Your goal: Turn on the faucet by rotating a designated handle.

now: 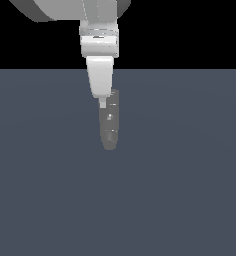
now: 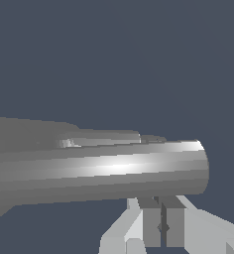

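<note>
The faucet (image 1: 109,125) stands near the middle of a flat blue-grey floor (image 1: 190,190) in the exterior view, a dull grey rounded column with a tapered lower end and a few pale specks on its side. The white arm (image 1: 99,47) comes down from the top of that view, and the gripper (image 1: 103,103) sits right against the upper part of the faucet, on the exterior view's left of it. In the wrist view the faucet (image 2: 104,171) fills the middle as a thick, shiny grey cylinder lying across the picture, with a thinner grey bar (image 2: 101,140) just behind it that may be the handle, though the view is too close to be sure. The fingers (image 2: 151,225) show below the cylinder, pressed almost together with only a dark slit between them, and nothing is visibly held there. The fingertips meet the cylinder's edge, so contact looks likely.
</note>
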You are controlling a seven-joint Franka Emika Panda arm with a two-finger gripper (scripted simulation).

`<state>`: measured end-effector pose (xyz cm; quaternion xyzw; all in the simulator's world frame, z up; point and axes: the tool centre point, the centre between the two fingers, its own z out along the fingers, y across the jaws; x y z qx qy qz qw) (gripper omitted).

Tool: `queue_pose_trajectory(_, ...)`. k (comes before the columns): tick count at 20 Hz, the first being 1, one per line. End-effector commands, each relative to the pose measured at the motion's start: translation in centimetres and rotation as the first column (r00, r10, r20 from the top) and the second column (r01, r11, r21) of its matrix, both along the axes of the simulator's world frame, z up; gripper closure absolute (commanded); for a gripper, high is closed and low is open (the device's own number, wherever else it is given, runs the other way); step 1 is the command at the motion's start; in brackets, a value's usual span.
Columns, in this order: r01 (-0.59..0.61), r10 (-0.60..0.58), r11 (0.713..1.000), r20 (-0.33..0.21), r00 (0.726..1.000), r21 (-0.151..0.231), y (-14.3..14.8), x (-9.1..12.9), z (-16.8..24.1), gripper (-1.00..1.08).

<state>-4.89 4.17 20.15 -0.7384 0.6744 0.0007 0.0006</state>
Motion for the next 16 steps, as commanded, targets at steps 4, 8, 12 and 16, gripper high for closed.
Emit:
queue_pose_trajectory(4, 0.023, -0.023, 1.0, 0.001, 1.0, -0.002, -4.4, 0.3, 0.0, 1.08)
queue_pose_trajectory(8, 0.024, -0.024, 1.0, 0.0, 1.0, -0.002, -6.5, 0.5, 0.0, 1.08)
queue_pose_trajectory(12, -0.005, 0.005, 1.0, 0.0, 1.0, 0.002, -5.1, 0.8, 0.0, 1.08)
queue_pose_trajectory(16, -0.003, 0.003, 1.0, 0.0, 1.0, 0.001, -5.8, 1.5, 0.0, 1.08)
